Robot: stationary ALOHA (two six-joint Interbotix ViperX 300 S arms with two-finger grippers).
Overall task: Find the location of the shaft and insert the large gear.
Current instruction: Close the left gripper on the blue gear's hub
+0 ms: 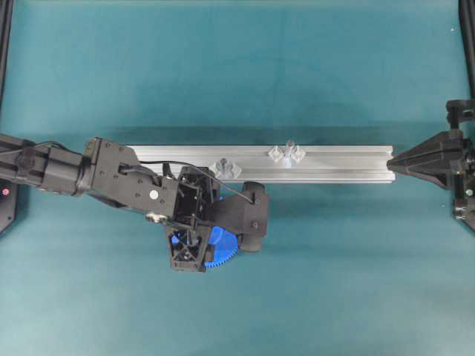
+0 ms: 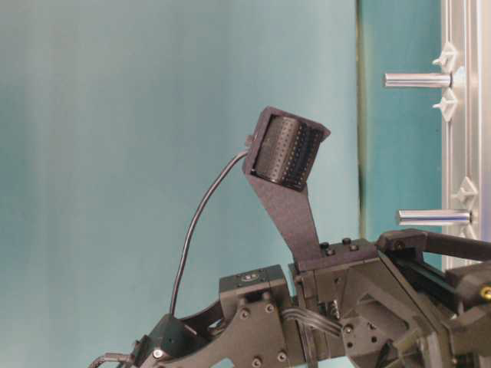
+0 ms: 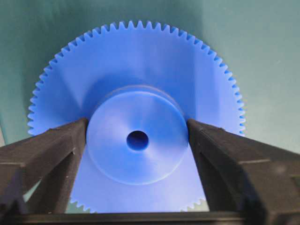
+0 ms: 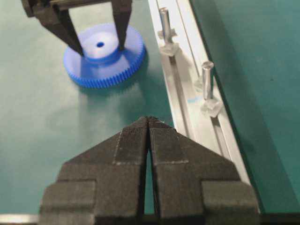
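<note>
The large gear [image 3: 137, 61], a bright-blue toothed disc with a raised hub, lies flat on the teal table. My left gripper [image 3: 137, 124] points down over it, and its two black fingers [image 3: 70, 140] press against opposite sides of the hub. From above, the gear [image 1: 223, 248] shows partly under that gripper [image 1: 194, 233], just in front of the rail. The shaft [image 1: 287, 152] stands upright on the rail between two spaced clear brackets, to the right of the gear; it also shows as the nearer peg [image 4: 207, 79]. My right gripper [image 4: 149, 119] is shut and empty at the rail's right end.
A long aluminium rail [image 1: 341, 165] runs left to right across the middle of the table. A second peg [image 1: 225, 169] with bunched clear brackets stands on it right behind the left gripper. Black frame posts [image 1: 6, 44] stand at the table's sides.
</note>
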